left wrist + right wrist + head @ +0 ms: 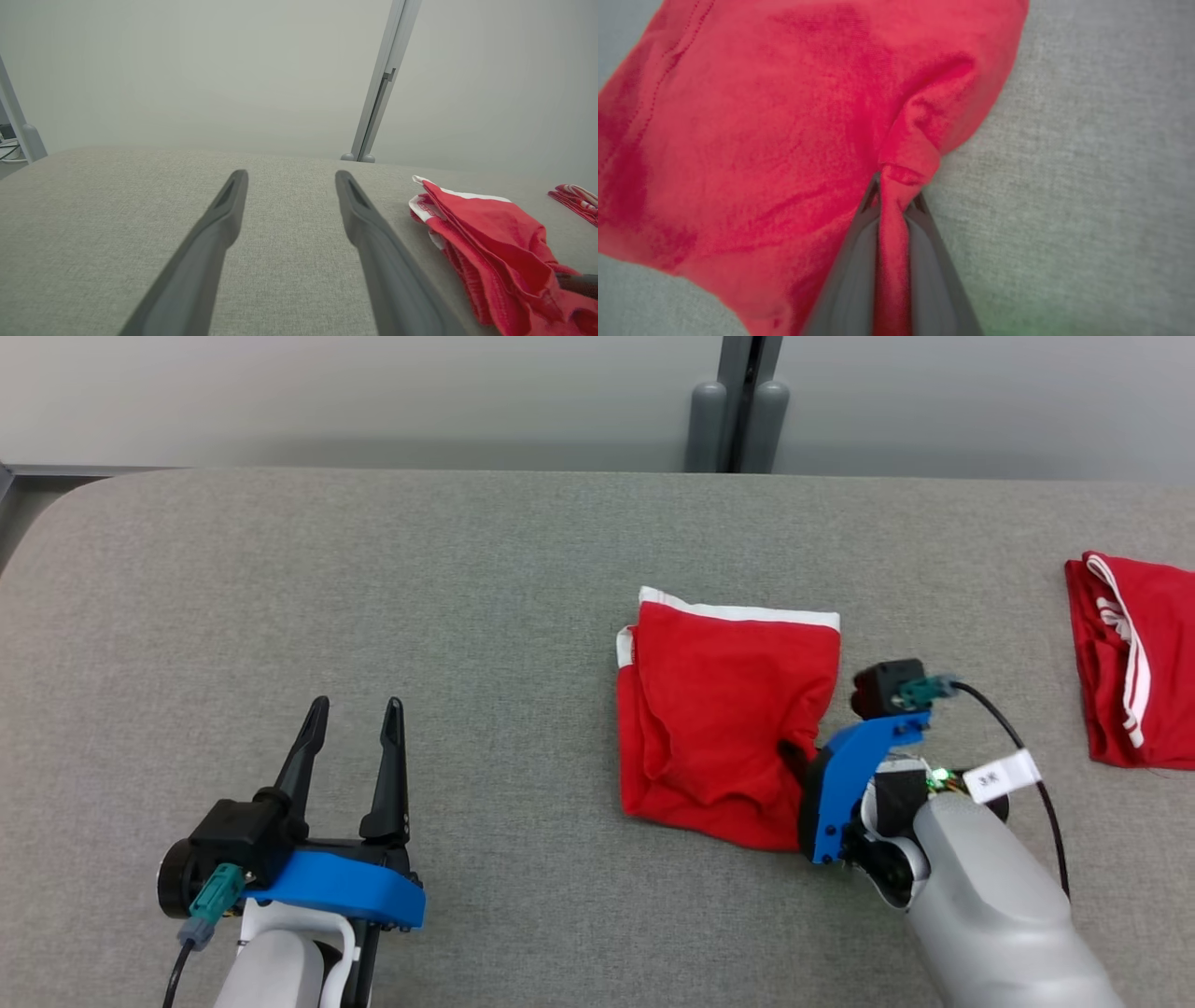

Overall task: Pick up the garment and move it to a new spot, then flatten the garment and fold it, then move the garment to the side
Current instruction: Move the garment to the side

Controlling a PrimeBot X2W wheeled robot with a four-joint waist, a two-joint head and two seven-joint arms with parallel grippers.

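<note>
Here the right pincer nips a garment fold, seemingly tight.

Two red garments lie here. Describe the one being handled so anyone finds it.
On the grey fabric-covered table, look just right of centre. The folded red garment with a white band along its far edge lies there. Unlike the red garment with white stripes at the far right, its near right corner is pinched in the right gripper.
</note>
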